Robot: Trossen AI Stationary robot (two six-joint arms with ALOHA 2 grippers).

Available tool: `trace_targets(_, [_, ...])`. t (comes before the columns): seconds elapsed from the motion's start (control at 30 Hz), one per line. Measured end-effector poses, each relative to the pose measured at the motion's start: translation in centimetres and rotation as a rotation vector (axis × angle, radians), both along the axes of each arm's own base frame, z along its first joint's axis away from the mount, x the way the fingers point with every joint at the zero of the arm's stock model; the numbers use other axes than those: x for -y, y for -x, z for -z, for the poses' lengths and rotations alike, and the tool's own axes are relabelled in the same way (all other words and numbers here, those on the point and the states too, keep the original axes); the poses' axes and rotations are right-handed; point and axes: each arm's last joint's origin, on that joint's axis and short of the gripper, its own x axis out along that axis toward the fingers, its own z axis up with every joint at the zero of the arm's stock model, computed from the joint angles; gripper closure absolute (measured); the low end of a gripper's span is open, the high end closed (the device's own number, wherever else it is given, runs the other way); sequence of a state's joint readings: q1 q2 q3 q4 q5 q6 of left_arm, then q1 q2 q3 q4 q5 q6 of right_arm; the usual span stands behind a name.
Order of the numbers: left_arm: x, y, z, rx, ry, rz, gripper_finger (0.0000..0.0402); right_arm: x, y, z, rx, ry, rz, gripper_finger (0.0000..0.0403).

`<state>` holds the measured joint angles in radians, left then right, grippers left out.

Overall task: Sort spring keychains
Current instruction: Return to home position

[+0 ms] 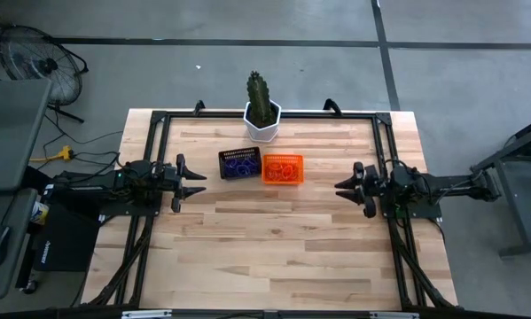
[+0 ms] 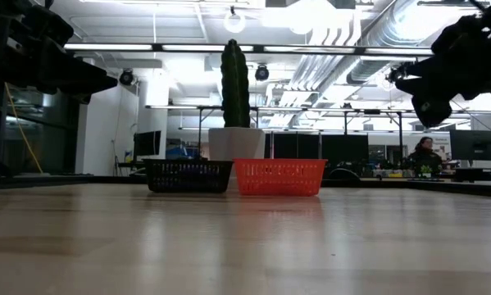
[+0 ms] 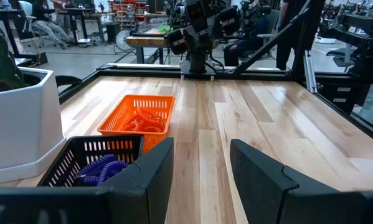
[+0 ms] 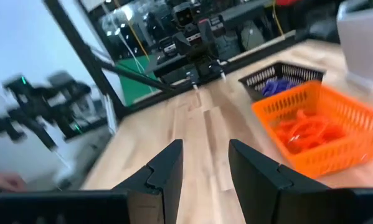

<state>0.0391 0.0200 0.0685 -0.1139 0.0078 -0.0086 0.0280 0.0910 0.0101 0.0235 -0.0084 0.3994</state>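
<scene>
A: Where are the purple spring keychains (image 3: 102, 169) lying right now?

B: You are seeing them piled inside the black basket (image 1: 239, 163). It is sitting just in front of the cactus pot (image 1: 262, 124), slightly toward the left arm's side of it.

A: And the orange spring keychains (image 4: 304, 132)?

B: They are lying in the orange basket (image 1: 282, 168). That one is also standing just in front of the cactus pot, right beside the black one, on the side toward the right arm.

A: What are your grippers doing?

B: Your left gripper (image 1: 197, 182) is hanging above the table (image 1: 274, 248), well apart from the cactus pot on its left side and a little farther forward than the baskets. Its fingers are standing apart and gripping nothing. Your right gripper (image 1: 343, 190) is hanging well apart from the pot on the opposite side, likewise raised off the wood. Its fingers are parted too and are carrying nothing. Both grippers are pointing inward, toward the baskets in front of the pot.
</scene>
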Motion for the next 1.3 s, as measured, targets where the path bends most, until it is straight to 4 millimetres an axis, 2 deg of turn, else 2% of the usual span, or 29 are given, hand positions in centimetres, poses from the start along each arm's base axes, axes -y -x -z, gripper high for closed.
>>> trace_targets(0.13, [0.0,0.0,0.0,0.0,0.0,0.0,0.0245,0.0,0.0,0.0,-0.003,-0.095,0.006,0.0279])
trace_targets(0.47, [0.0,0.0,0.01,0.0,0.0,0.0,0.0245,0.0,0.0,-0.01,0.001,-0.004,0.002,0.0279])
trace_targets(1.3, [0.0,0.0,0.0,0.0,0.0,0.0,0.0245,0.01,0.0,-0.02,0.002,-0.001,0.002,0.0279])
